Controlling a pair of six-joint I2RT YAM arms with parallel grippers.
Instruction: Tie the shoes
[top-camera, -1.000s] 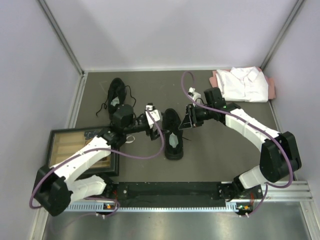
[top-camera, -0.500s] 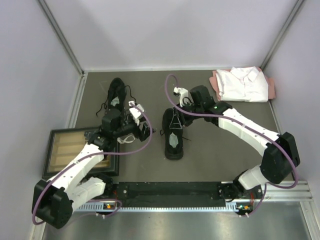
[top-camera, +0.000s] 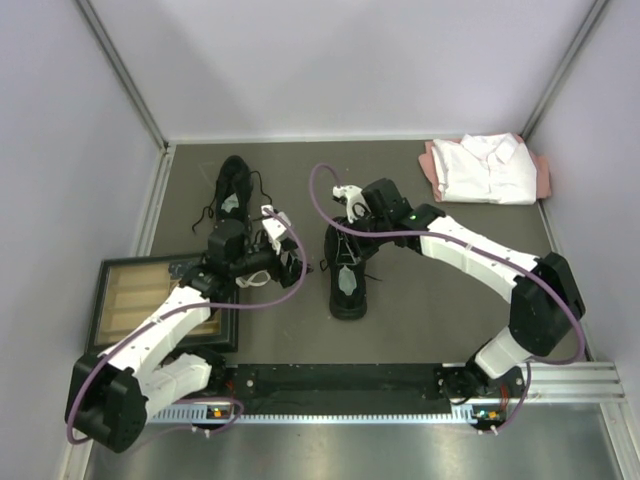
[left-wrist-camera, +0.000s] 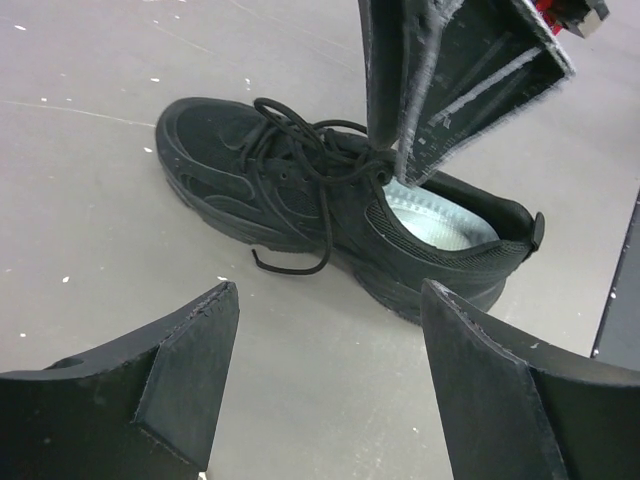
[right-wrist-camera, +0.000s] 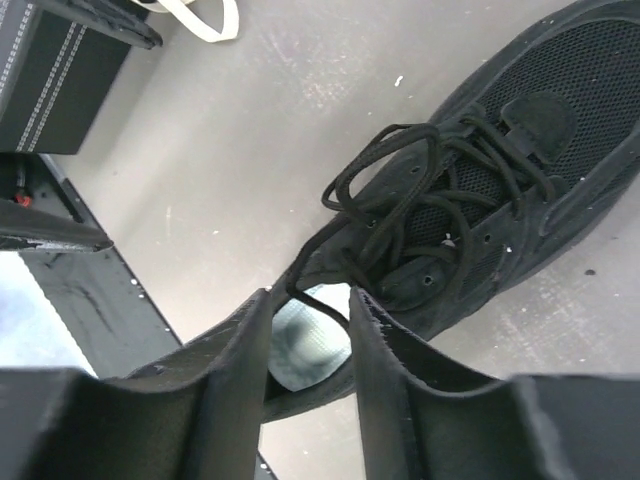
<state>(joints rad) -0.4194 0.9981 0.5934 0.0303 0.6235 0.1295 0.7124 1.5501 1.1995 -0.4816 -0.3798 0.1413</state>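
- Right hand (right-wrist-camera: 310, 300) is down over the near shoe (top-camera: 349, 300), right at the tongue. Its fingers are part-way apart, with one strand of the laces (right-wrist-camera: 430, 190) crossing the gap, and nothing pinched that I can see.
- Left hand (left-wrist-camera: 328, 295) hangs released, fingers wide, near the shoe's left side and touching nothing.
- Near shoe sits mid-worktop (top-camera: 440, 310), between the two arms. Far shoe (top-camera: 233, 185) lies well apart at the back left.
- Laces on the near shoe are a loose tangle over the eyelets, one end trailing onto the worktop. Untied, clearly.
- First danger: if the right hand closes here it could grab two strands, or the tongue with them, because they're bunched under the fingers.
- Second danger: nothing pins the shoe, so a pull on a lace would likely drag or tip it rather than tighten anything.
- Third danger: both hands crowd one spot, and reaching in, the left could knock the right's fingers.
- Near shoe's long axis runs near-to-far. The toe points away from the arm bases, heel and pale insole (left-wrist-camera: 440, 225) toward them, sole flat.
- Far shoe looks laid much the same way, toe away, though it's small in view.
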